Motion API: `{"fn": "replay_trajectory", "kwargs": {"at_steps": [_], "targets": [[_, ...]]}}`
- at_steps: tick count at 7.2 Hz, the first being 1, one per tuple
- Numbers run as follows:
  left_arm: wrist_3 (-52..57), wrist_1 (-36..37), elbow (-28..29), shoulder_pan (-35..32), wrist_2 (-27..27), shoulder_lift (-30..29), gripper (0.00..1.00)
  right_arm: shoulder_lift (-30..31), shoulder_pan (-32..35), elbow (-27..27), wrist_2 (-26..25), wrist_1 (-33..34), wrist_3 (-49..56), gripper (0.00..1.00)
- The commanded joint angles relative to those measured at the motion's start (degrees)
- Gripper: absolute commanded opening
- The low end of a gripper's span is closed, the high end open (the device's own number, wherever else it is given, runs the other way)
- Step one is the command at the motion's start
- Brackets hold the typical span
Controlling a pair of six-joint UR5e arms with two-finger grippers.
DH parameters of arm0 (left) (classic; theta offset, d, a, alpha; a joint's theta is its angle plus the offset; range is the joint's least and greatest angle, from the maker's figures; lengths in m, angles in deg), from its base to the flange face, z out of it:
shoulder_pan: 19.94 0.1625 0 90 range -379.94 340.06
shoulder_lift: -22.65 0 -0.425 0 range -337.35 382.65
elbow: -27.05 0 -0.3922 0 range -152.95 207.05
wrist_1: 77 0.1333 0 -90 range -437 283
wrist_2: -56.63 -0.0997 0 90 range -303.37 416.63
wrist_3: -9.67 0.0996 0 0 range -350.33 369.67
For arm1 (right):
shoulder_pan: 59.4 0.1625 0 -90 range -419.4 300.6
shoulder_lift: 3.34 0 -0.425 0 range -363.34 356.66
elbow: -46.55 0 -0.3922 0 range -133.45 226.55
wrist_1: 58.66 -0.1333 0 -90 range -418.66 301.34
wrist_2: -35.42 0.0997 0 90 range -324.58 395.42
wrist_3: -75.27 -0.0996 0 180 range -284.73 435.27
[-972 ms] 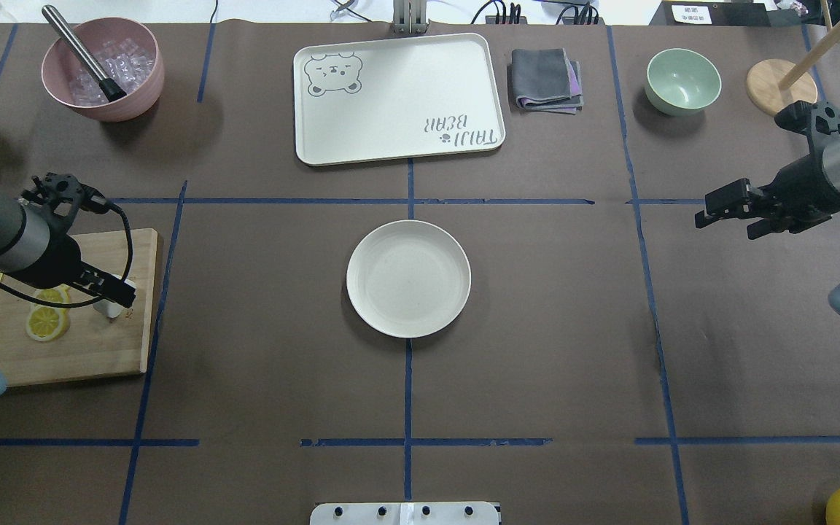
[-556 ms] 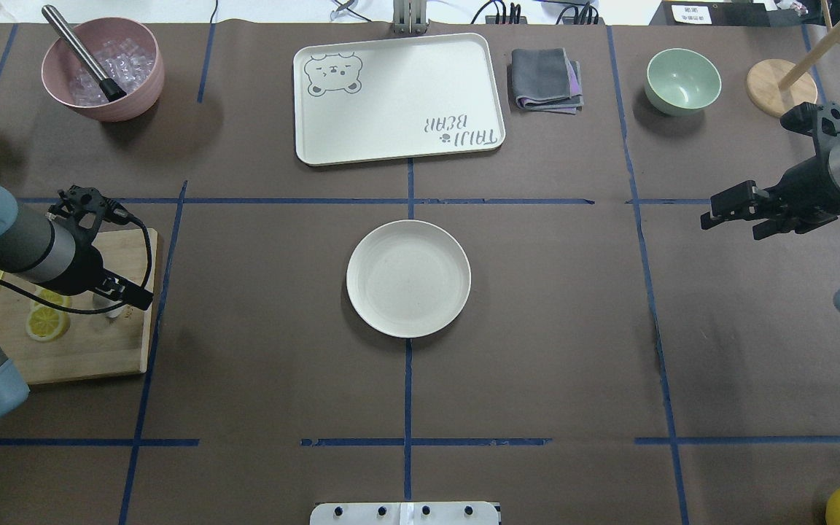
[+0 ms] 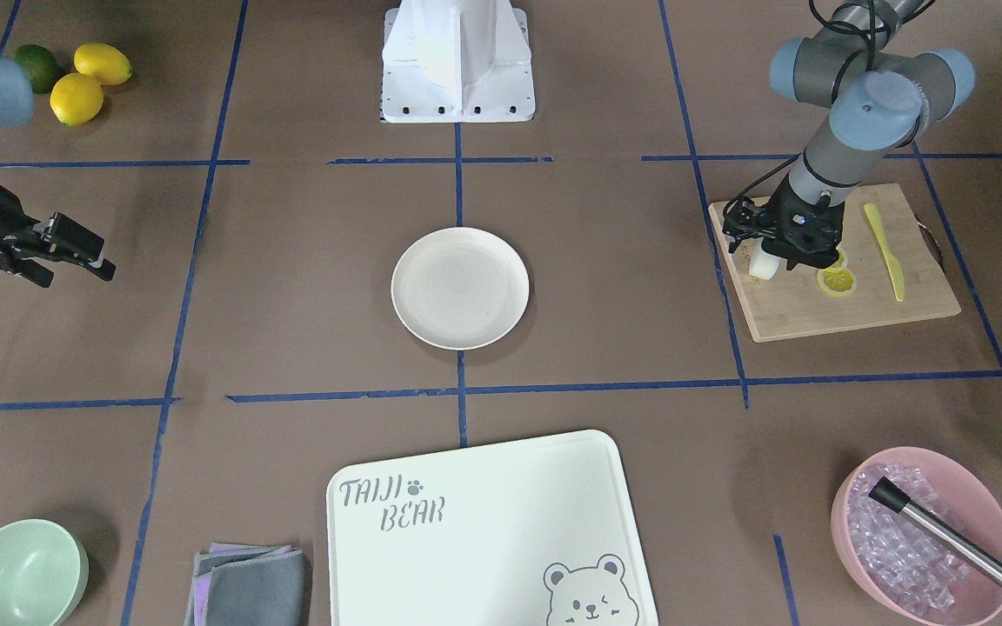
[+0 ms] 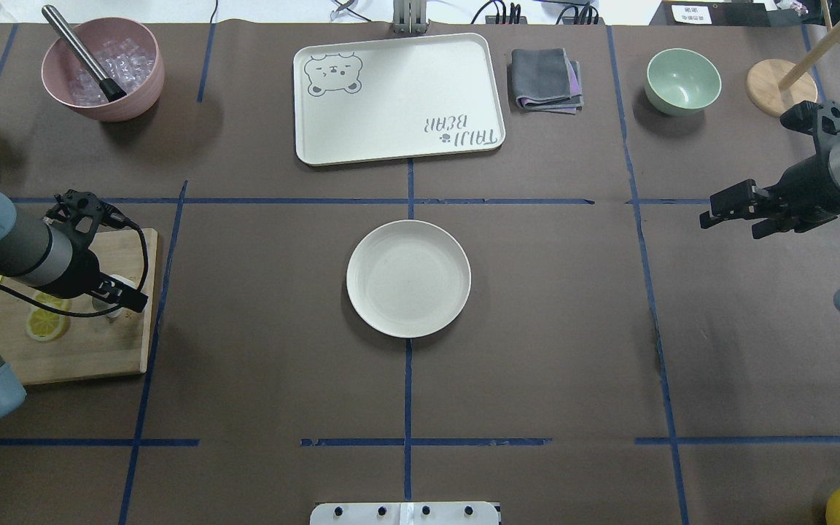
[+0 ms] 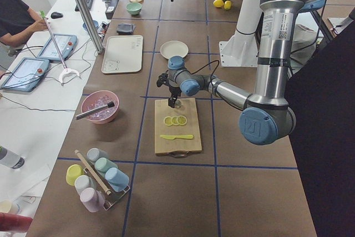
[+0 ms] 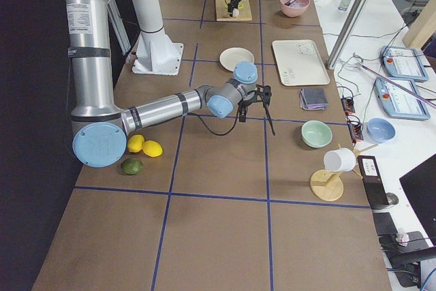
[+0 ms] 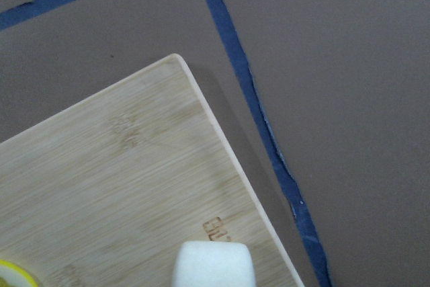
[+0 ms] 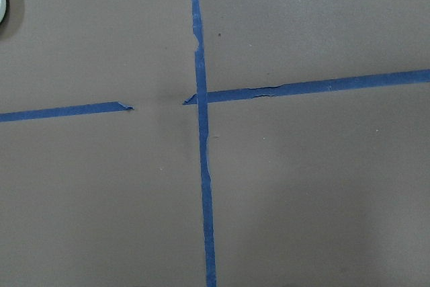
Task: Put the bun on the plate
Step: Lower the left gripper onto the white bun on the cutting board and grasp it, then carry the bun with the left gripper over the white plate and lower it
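Brown-papered table (image 4: pixel 537 328). Plate (image 3: pixel 460 288) sits at centre. On the cutting board (image 3: pixel 849 309) well to the plate's robot-left, the bun (image 3: pixel 762 263) stands beside lemon slices (image 3: pixel 836 280). Left gripper (image 3: pixel 772 259) is down at the bun; cannot tell whether it is clamped. Well to the plate's robot-right, right gripper (image 4: pixel 728 224) hovers, jaws parted.

White bear-printed board (image 3: pixel 501 530): "TAIJI BEAR" lettering beside paw mark.

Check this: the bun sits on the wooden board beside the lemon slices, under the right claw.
Wrong claw: the front-facing view shows the bun on the wooden board beside the lemon slices, under the left claw, not the right.
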Motion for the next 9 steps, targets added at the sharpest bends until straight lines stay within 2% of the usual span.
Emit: {"fn": "replay_trajectory", "kwargs": {"at_steps": [1,2,3,5,6,7,8,9], "targets": [[0.1,0.1,0.0,-0.1,0.0,0.2,0.63,0.2,0.0,-0.1,0.0,-0.1,0.0,1.0],[0.1,0.1,0.0,-0.1,0.0,0.2,0.48,0.5,0.0,-0.3,0.0,-0.2,0.0,1.0],[-0.2,0.1,-0.2,-0.1,0.1,0.1,0.38,0.5,0.0,-0.3,0.0,-0.2,0.0,1.0],[-2.6,0.1,-1.6,-0.1,0.5,-0.9,0.24,0.6,0.0,-0.4,0.0,-0.3,0.0,1.0],[-6.5,0.4,-5.7,0.1,0.8,-2.4,0.24,0.6,0.1,-0.4,0.0,-0.4,0.0,1.0],[-15.2,0.6,-8.0,0.4,1.0,-7.3,0.24,0.6,0.2,-0.4,0.1,-0.4,0.0,1.0],[-26.1,1.4,-7.6,3.1,0.6,-14.6,0.25,1.1,0.5,-0.5,0.2,-0.5,0.0,1.0],[-36.1,4.1,-6.5,10.6,-1.1,-21.9,0.25,2.8,0.6,-2.1,0.4,-0.5,0.0,1.0]]}}
